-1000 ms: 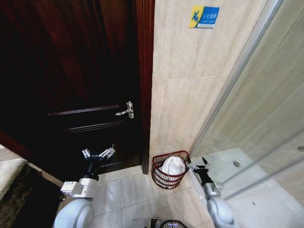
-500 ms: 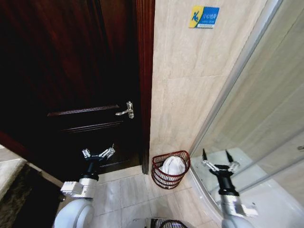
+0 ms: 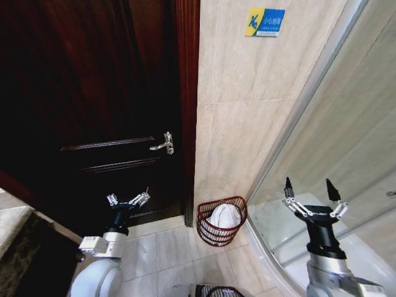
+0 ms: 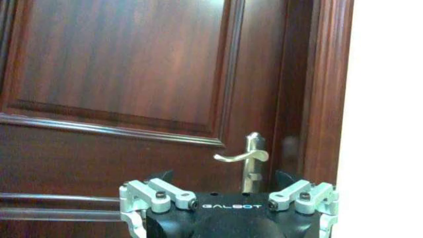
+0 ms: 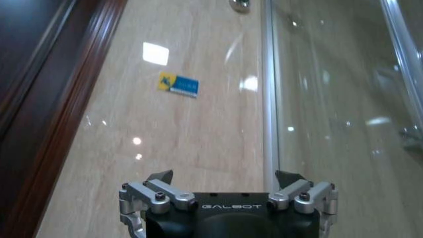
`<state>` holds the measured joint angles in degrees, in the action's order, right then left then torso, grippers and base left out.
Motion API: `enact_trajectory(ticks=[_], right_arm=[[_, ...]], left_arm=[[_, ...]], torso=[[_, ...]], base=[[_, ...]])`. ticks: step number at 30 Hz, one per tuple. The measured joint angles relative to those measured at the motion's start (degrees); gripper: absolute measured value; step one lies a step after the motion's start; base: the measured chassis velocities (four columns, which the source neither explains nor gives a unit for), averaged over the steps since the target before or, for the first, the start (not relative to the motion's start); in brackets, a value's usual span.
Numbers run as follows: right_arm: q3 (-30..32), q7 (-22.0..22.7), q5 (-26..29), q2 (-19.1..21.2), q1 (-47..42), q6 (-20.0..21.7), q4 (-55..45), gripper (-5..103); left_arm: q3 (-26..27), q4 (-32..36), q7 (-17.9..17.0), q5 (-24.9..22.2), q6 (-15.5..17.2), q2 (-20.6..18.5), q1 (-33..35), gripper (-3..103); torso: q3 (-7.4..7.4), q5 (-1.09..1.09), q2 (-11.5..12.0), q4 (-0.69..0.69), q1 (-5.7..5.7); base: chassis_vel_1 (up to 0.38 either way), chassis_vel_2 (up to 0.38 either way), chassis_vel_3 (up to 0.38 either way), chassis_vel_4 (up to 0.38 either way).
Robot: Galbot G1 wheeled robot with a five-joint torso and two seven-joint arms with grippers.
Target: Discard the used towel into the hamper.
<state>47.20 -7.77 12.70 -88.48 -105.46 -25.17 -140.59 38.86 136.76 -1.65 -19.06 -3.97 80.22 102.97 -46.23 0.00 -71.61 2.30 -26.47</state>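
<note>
Sitting between dark door [image 3: 93, 111] and glass screen [image 3: 334, 161], hamper [image 3: 221, 221] holds towel [image 3: 224, 216]; both hands [image 3: 127, 200] [image 3: 312, 189] spread apart

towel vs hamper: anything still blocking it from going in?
Nothing visible. The white towel already lies inside the hamper, on the floor by the tiled wall. The right gripper is open and empty, raised apart in front of the glass shower wall. The left gripper is open by the door.

The blue sign's [image 3: 265, 21] lettering is too small to read; the towel [image 3: 224, 216] sits half hidden (its lower part) behind the hamper [image 3: 220, 230] wall.
</note>
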Motion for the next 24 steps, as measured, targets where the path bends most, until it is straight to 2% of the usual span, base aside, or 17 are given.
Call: enact_trajectory(ticks=[4,10,20,24], right_arm=[[-0.8,0.0,-2.3,0.2,1.4,-1.5,-1.5,100],[-0.9,0.8,-3.2,0.7,2.4,-1.7,-2.9,100],[1.1,3.8,-2.4,1.9,3.8,1.6,-2.9,100],[2.1,4.1,-1.8,2.0,3.9,1.5,-2.9,100]], left_arm=[[0.0,0.0,0.0,0.0,0.0,0.0,0.0,100],[0.0,0.0,0.0,0.0,0.0,0.0,0.0,100],[0.0,0.0,0.0,0.0,0.0,0.0,0.0,100],[0.0,0.0,0.0,0.0,0.0,0.0,0.0,100]], torso=[[0.0,0.01,0.0,0.0,0.0],[0.0,-0.01,0.0,0.0,0.0],[0.0,0.0,0.0,0.0,0.0],[0.0,0.0,0.0,0.0,0.0]], base=[[-0.086,-0.084,0.068,0.06],[-0.017,-0.018,0.011,0.011],[-0.005,-0.006,-0.003,-0.005],[-0.063,-0.056,-0.047,-0.062]])
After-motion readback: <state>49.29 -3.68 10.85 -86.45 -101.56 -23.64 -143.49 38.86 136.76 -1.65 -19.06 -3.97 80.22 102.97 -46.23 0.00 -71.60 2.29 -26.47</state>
